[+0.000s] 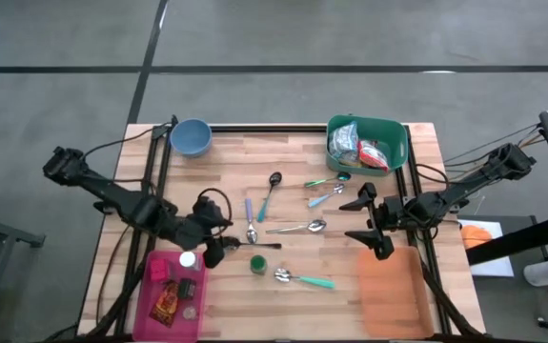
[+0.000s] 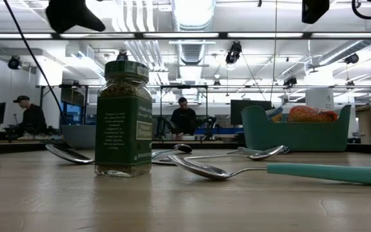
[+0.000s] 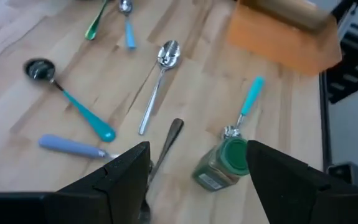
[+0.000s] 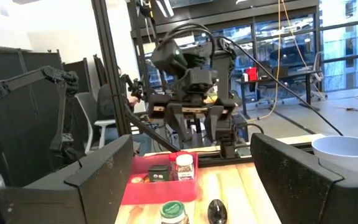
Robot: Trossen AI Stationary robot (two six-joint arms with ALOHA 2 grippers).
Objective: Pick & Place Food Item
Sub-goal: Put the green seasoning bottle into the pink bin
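You've got one readable-looking label here, on the spice jar (image 2: 123,119) standing on the counter (image 2: 185,200) in the low view; it's a dark green label with pale print, and the larger line seems to say "Oregano", though you can't make that out with certainty; the small lines above and below it are too fine to read; from the left wrist view the same jar shows a small white sticker near its base, too blurred for you to read; the packets in the teal bin (image 1: 367,143) carry print, but none of it is legible to you.
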